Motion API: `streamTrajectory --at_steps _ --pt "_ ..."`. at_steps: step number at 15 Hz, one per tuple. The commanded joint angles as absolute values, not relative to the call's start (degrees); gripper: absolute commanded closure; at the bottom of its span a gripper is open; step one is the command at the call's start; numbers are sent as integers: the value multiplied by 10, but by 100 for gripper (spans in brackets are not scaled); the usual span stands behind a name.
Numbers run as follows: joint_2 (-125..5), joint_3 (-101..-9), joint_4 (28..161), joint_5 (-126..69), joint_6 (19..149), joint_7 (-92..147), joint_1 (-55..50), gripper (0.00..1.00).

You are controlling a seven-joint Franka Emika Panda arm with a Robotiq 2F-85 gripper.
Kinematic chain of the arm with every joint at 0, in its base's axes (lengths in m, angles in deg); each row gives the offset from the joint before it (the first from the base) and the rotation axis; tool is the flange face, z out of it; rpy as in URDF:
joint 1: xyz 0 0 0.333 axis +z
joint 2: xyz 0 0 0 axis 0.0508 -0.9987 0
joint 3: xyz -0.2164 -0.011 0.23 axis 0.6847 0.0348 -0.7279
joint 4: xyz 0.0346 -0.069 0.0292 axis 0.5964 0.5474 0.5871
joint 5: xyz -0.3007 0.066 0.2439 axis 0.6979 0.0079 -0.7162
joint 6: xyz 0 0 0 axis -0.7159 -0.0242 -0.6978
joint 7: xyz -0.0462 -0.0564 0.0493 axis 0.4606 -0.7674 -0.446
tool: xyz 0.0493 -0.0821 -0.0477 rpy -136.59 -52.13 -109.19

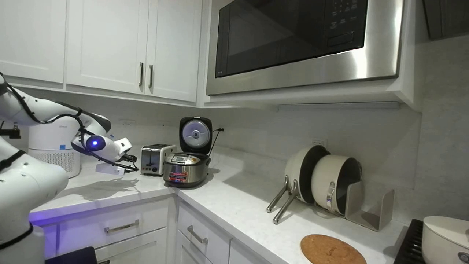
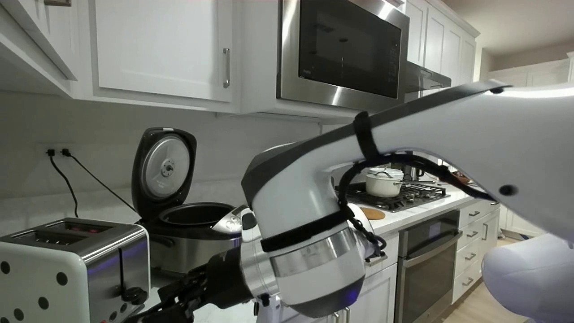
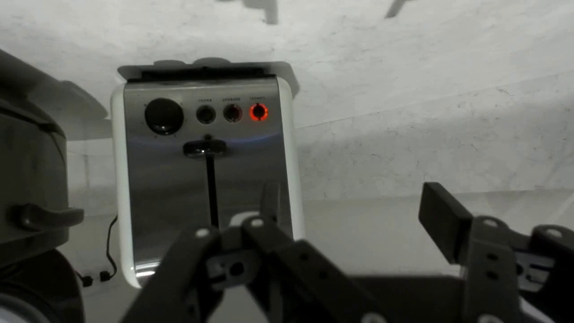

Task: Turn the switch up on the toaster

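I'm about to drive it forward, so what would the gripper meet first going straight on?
Probably the front panel of the toaster. In the wrist view, one finger of the open gripper overlaps that panel, while the opposite finger may pass beside it. The gap's depth is unclear.

1 toaster, 1 rice ckr, 1 micro

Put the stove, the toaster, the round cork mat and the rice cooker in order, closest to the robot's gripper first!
In an exterior view, going out from the gripper:
1. Toaster: just right of it in the picture.
2. Rice cooker: right beyond the toaster.
3. Round cork mat: much farther, at bottom right.
4. Gas stove: past the mat, right edge.
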State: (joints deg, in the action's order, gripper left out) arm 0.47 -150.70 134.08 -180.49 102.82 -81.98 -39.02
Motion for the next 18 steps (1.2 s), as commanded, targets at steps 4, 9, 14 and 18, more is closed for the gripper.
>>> streamTrajectory --at_steps 4,9,14,18 --pt "132 -1560 1289 -1781 1001 -703 -476 73" --pt "178 -1569 1267 -1665 1000 -573 -496 100" --pt "199 -1551 1261 -1507 957 -418 -495 100" --pt "202 -1541 1253 -1432 915 -346 -506 100"
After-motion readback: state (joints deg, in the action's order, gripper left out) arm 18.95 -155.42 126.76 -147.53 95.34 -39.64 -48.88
